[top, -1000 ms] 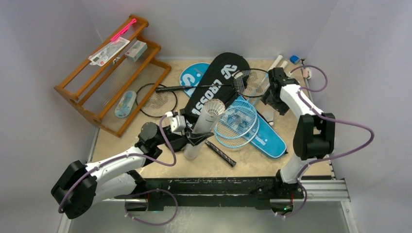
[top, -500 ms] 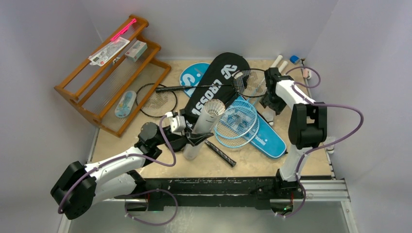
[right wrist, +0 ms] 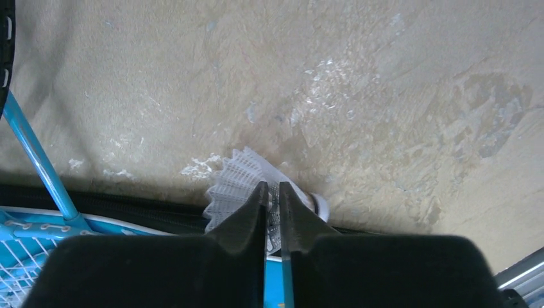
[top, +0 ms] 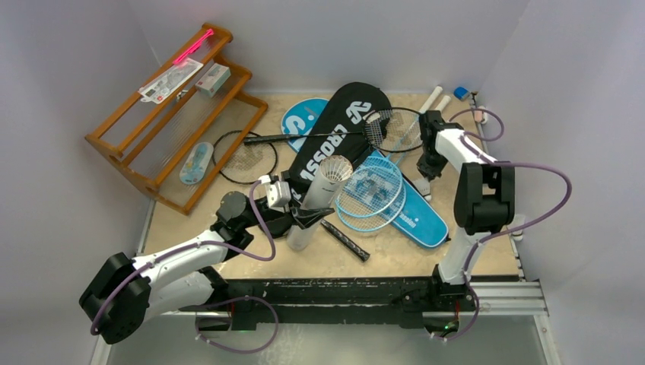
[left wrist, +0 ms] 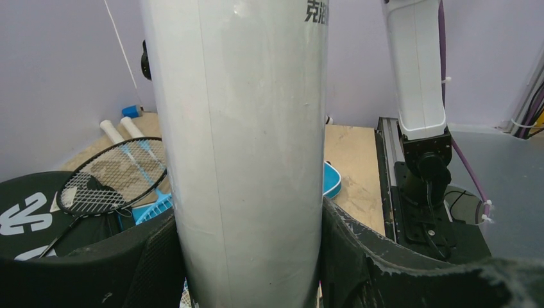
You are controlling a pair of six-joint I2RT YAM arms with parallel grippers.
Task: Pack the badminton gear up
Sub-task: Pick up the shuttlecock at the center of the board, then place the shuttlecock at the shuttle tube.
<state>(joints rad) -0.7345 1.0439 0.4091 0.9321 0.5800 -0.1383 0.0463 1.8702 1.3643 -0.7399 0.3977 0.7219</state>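
Note:
My left gripper (top: 299,218) is shut on the long white tube (top: 319,199), holding it tilted over the table's middle. In the left wrist view the tube (left wrist: 244,128) fills the space between both black fingers (left wrist: 359,250). A shuttlecock (top: 335,168) shows at the tube's open top. By the right edge of the blue cover (top: 423,218), my right gripper (right wrist: 274,187) points down, its jaws pinched on the skirt of a small white shuttlecock (right wrist: 236,176) lying on the table. The light-blue racket (top: 370,192) lies on that cover. The black CROSSWAY cover (top: 338,129) and a black racket (top: 388,125) lie behind.
A wooden rack (top: 152,133) with packaged items and a pink stick (top: 192,47) stands at the back left. Another black racket (top: 245,157) lies beside it. White handles (top: 433,95) and a small blue object (top: 461,93) sit in the far right corner.
My right gripper has dropped toward the table beside the blue cover and closed from wide open onto the shuttlecock. The left arm and tube have not moved.

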